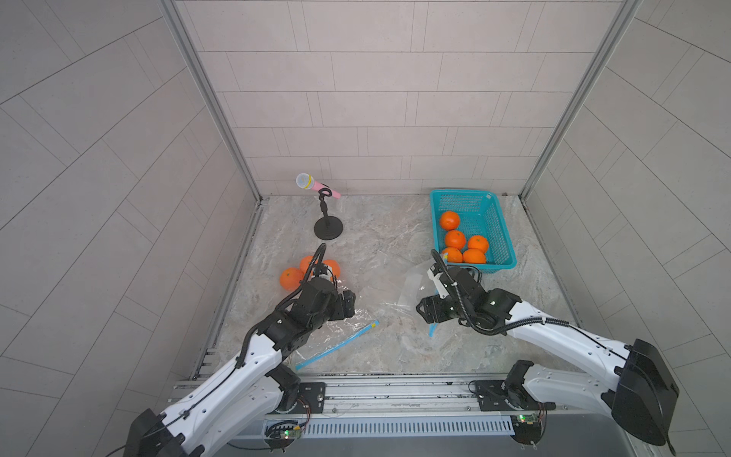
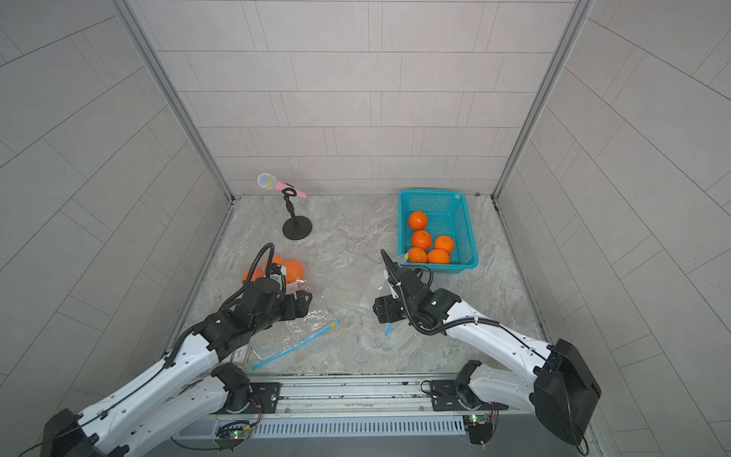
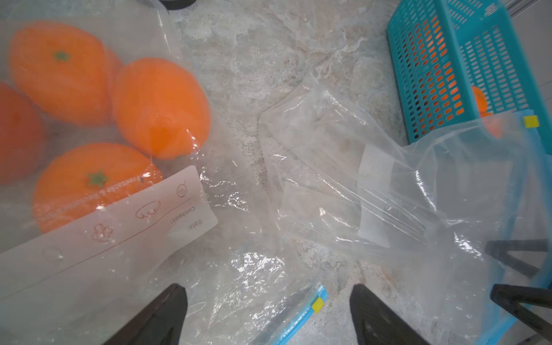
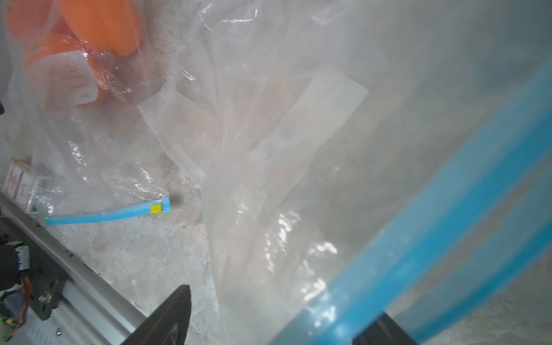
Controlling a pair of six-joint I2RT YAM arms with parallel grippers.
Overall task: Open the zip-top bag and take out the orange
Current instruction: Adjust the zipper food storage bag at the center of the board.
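A clear zip-top bag (image 3: 185, 268) with a white label lies at the left, and several oranges (image 3: 161, 107) (image 1: 292, 278) sit inside its far end. Its blue zip strip (image 1: 336, 346) (image 3: 307, 310) runs toward the front edge. My left gripper (image 3: 268, 313) (image 1: 350, 302) hovers open over the bag's flat part beside the zip's yellow-tabbed end, holding nothing. A second, crumpled, empty-looking clear bag (image 1: 413, 285) (image 3: 343, 179) lies by the basket. My right gripper (image 4: 277, 322) (image 1: 423, 310) stands open at it; that bag's blue zip strip (image 4: 448, 215) drapes across near one finger.
A teal basket (image 1: 499, 233) (image 2: 468, 237) with several oranges stands at the back right, just behind the right arm. A pink toy microphone on a black stand (image 1: 327, 227) is at the back left. A small printed box (image 2: 239, 356) lies under the left arm near the front rail.
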